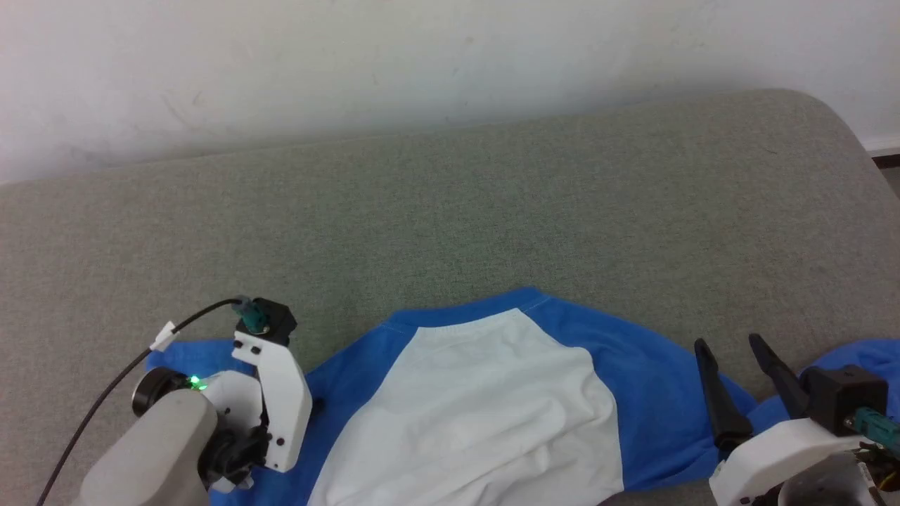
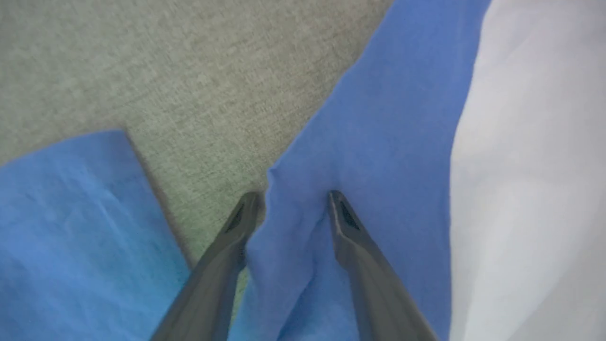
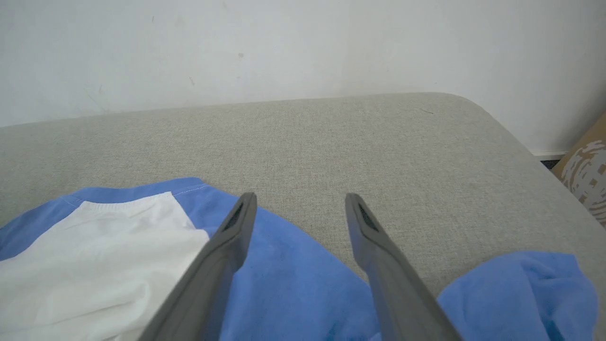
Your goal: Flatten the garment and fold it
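Note:
The garment (image 1: 492, 400) lies on the grey padded surface (image 1: 450, 211), white body up, with blue shoulders and sleeves spread to both sides. My left gripper's white housing (image 1: 281, 393) points down at the blue left shoulder. In the left wrist view my left gripper (image 2: 292, 201) rests on the blue cloth (image 2: 393, 118), fingers apart, with a raised fold at the cloth's edge between them. My right gripper (image 1: 730, 344) hovers open over the blue right shoulder, with nothing between its fingers (image 3: 374, 237). The right sleeve (image 3: 516, 289) is bunched beside it.
The left sleeve (image 2: 71, 213) lies flat, apart from the shoulder, with grey surface between them. A white wall (image 1: 422, 56) runs behind the surface, whose far right corner (image 1: 808, 105) is rounded. A brown cardboard box (image 3: 587, 175) stands past that corner.

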Available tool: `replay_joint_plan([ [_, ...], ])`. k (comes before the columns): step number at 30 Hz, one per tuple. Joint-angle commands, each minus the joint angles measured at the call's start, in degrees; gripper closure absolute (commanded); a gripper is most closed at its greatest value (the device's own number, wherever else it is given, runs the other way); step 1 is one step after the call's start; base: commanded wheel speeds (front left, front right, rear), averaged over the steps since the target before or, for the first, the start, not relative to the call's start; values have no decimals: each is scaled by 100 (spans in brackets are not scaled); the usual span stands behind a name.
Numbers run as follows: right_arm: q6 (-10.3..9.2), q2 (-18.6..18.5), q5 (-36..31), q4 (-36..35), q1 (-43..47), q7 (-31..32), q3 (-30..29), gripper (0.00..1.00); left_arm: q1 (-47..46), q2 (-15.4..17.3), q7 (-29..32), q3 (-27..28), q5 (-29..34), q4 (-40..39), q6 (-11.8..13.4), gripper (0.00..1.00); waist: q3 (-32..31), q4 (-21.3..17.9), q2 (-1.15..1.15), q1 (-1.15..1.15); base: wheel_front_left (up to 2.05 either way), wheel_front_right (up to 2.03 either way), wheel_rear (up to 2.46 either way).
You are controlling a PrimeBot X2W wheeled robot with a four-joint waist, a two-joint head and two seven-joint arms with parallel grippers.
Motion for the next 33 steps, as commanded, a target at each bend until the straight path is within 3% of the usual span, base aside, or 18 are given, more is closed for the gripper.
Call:
replay_joint_plan([
  [1, -4, 9, -7, 41, -87, 45, -10, 0, 373, -202, 251, -337, -52, 254, -29, 100, -17, 48, 0, 0, 0, 0, 0],
  [6, -4, 10, 67, 355, -334, 616, 61, 0, 438, -361, -86, -105, -128, 251, 344, 100, -38, 172, 0, 0, 0, 0, 0],
  [12, -4, -446, 215, 1243, -910, 1557, 219, 0, 435, -454, -850, 144, -11, -27, 625, 100, -43, 410, 0, 0, 0, 0, 0],
  [23, -4, -1372, 788, 2941, -1839, 2611, 1028, 0, 439, -488, -1236, 232, 18, -535, 693, 100, 84, 742, 0, 0, 0, 0, 0],
  [30, -4, -1626, 1662, 3741, -2067, 3367, 1954, 0, 454, -476, -1322, 299, -50, -618, 714, 100, 162, 762, 0, 0, 0, 0, 0],
  [31, -4, -1643, 1806, 3807, -2086, 3498, 2073, 64, 461, -465, -1328, 308, -60, -620, 717, 100, 160, 755, 0, 0, 0, 0, 0],
  [32, -4, -1648, 1968, 3854, -2110, 3621, 2161, 85, 471, -459, -1335, 324, -80, -624, 721, 100, 155, 746, 0, 0, 0, 0, 0],
  [33, -4, -1673, 2096, 3881, -2140, 3731, 2251, 100, 481, -451, -1338, 337, -100, -624, 720, 100, 139, 736, 0, 0, 0, 0, 0],
])
